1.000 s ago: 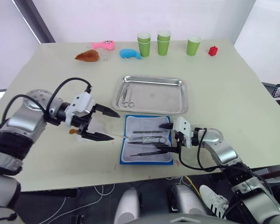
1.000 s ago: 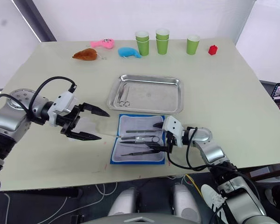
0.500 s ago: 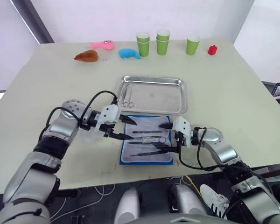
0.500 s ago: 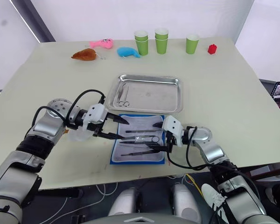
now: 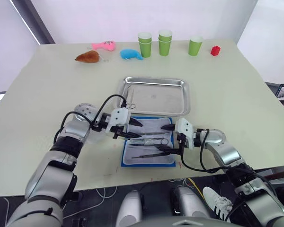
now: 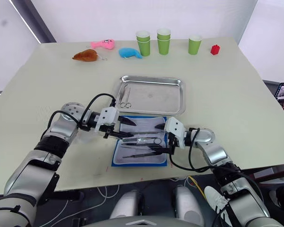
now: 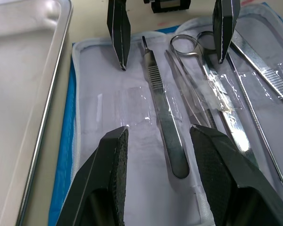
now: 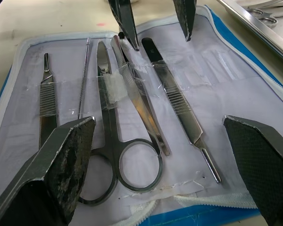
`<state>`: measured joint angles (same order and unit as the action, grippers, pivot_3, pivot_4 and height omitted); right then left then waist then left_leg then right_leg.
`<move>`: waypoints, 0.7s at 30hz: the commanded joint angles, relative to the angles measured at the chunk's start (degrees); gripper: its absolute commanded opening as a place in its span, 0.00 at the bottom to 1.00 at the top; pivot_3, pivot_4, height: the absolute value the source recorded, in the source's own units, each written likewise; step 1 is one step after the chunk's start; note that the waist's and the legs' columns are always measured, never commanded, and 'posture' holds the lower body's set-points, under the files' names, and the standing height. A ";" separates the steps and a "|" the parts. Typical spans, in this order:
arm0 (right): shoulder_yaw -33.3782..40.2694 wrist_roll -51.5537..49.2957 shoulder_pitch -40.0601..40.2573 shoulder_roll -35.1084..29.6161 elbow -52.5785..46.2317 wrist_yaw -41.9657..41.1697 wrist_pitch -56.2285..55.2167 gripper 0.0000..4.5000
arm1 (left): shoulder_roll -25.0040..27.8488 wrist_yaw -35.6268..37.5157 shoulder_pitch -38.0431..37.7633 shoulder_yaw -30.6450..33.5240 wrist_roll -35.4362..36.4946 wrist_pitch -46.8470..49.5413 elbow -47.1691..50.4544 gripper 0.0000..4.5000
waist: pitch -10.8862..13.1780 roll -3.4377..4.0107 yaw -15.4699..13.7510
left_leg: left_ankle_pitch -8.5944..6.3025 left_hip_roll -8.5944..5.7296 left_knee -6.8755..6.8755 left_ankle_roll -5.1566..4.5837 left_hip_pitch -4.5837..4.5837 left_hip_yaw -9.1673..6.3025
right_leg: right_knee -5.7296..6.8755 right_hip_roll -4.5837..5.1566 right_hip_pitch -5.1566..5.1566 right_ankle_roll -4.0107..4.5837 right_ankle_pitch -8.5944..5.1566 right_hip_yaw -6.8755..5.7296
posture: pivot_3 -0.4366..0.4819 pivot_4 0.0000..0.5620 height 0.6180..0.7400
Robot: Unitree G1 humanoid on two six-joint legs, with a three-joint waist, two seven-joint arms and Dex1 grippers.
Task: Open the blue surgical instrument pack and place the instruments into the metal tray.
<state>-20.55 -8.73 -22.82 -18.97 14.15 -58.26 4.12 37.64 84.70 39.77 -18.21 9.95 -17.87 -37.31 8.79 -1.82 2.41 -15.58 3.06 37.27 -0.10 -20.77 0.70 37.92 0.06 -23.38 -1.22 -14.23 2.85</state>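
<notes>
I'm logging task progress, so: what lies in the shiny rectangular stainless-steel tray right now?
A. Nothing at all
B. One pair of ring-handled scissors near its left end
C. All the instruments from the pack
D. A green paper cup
B: a pair of ring-handled scissors lies at the left end of the shiny stainless-steel tray, while the other slim metal instruments rest in the open bright-blue fabric pack.

Head stereo pair: high, angled forward and down, whole counter [image 5: 227,85] in frame, right eye shifted slightly sideways. Wrist cameras: close and low over the open blue surgical instrument pack [image 7: 66,155], facing each other from opposite sides. Both share its lining and the instruments [image 8: 132,103]; each sees the opposing pincer's tips.
</notes>
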 commanded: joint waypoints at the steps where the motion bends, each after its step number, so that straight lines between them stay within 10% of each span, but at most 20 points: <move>1: -3.79 6.00 3.27 -1.28 6.77 1.72 2.99 1.00 | -0.45 -0.42 -0.78 1.04 -2.26 -2.14 -1.55 0.50 | -0.01 -0.02 0.01 | 0.00 0.00 0.00 0.00 0.00 0.00 | 0.00 0.00 0.00 -0.02 0.01 0.00 | 0.48 0.27 1.00; 4: -3.85 5.97 3.26 -1.17 6.63 1.74 3.07 1.00 | -1.15 -0.61 -1.24 1.88 -2.16 -0.98 -2.33 0.50 | -0.04 0.00 0.00 | 0.00 0.00 0.00 0.00 0.01 0.01 | 0.01 0.00 0.00 -0.01 0.02 0.01 | 0.48 0.27 1.00; 10: -3.84 6.07 3.04 -1.32 6.91 1.64 2.79 1.00 | -1.35 -0.68 -0.92 2.40 -3.90 -2.94 -5.69 0.02 | -0.08 -0.01 0.00 | 0.00 0.00 0.00 0.00 0.03 0.03 | 0.02 0.00 0.00 0.00 0.02 0.03 | 0.48 0.27 1.00; 21: -4.10 5.98 3.20 -1.13 7.01 1.74 2.76 1.00 | 0.44 0.65 -0.39 2.56 -4.64 -1.64 -2.39 0.02 | -0.17 -0.02 0.06 | 0.00 0.02 0.01 0.00 0.05 0.04 | 0.04 -0.02 0.01 0.02 0.03 0.04 | 0.48 0.27 1.00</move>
<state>-20.75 -8.73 -22.82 -18.85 14.40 -57.86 4.11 36.41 84.93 39.17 -15.97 7.04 -20.45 -40.86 8.63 -1.83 2.46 -15.58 3.08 37.28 -0.10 -20.72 0.74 37.96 0.03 -23.37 -1.21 -14.20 2.89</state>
